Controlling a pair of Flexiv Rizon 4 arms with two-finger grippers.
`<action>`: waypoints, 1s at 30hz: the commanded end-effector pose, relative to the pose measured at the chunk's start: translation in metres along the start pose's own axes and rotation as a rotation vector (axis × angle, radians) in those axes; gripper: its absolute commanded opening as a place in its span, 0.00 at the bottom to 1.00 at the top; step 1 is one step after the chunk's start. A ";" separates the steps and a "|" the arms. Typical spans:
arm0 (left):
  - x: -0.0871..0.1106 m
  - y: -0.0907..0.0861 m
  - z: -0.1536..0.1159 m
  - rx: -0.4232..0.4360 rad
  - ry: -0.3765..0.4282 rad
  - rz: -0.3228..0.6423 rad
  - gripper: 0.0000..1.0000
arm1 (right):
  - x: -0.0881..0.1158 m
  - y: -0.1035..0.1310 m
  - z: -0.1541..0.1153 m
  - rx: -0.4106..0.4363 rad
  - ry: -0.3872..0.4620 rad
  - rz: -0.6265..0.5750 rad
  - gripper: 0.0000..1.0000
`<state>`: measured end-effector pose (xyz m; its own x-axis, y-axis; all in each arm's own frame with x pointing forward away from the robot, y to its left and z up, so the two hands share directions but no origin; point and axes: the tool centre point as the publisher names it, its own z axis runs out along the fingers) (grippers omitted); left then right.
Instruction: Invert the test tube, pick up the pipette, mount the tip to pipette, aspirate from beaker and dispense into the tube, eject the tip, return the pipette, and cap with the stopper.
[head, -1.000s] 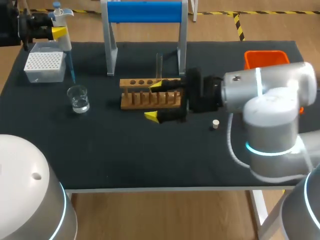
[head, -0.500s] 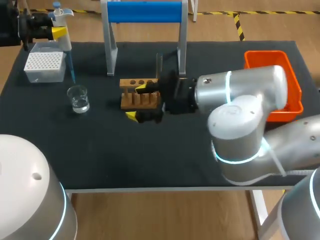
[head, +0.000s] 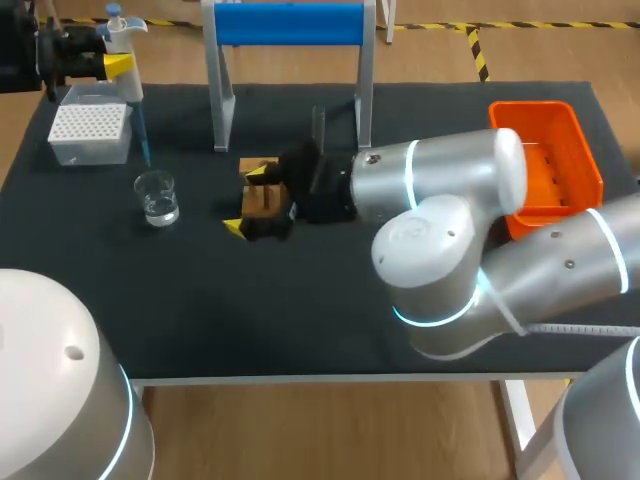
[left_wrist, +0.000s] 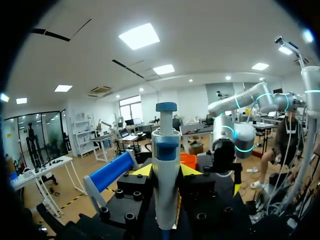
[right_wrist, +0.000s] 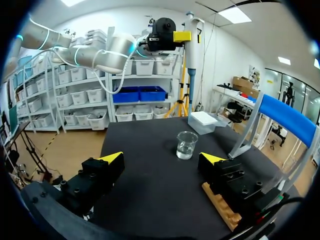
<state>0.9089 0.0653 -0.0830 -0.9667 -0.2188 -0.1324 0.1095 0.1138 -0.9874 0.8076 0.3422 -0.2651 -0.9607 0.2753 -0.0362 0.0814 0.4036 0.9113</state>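
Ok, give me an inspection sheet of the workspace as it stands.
surface: black table.
job's things: pipette in left pincer near tip box; beaker holds clear liquid; wooden rack, tube upright at it; stopper not in view.
clutter: orange bin, blue-topped stand.
grippers: left pincer shut on pipette; right pincer open, by the rack's end.
cables: run along the arms.
surroundings: nothing seen reaching over the table.

Wooden rack (head: 262, 200), clear glass beaker (head: 157, 197)

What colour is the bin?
The bin is orange; head view shows it best.
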 end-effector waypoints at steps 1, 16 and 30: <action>0.000 0.000 0.000 0.001 -0.001 0.001 0.00 | 0.001 -0.001 0.017 0.000 -0.014 0.001 1.00; 0.000 0.000 0.000 0.001 -0.001 0.001 0.00 | -0.001 -0.004 0.016 0.019 -0.022 -0.001 1.00; 0.000 0.000 0.000 0.001 -0.001 0.001 0.00 | -0.001 -0.004 0.016 0.019 -0.022 -0.001 1.00</action>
<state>0.9089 0.0654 -0.0829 -0.9668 -0.2188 -0.1322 0.1093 0.1139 -0.9875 0.8126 0.3541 -0.2751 -0.9542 0.2956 -0.0467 0.0862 0.4208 0.9031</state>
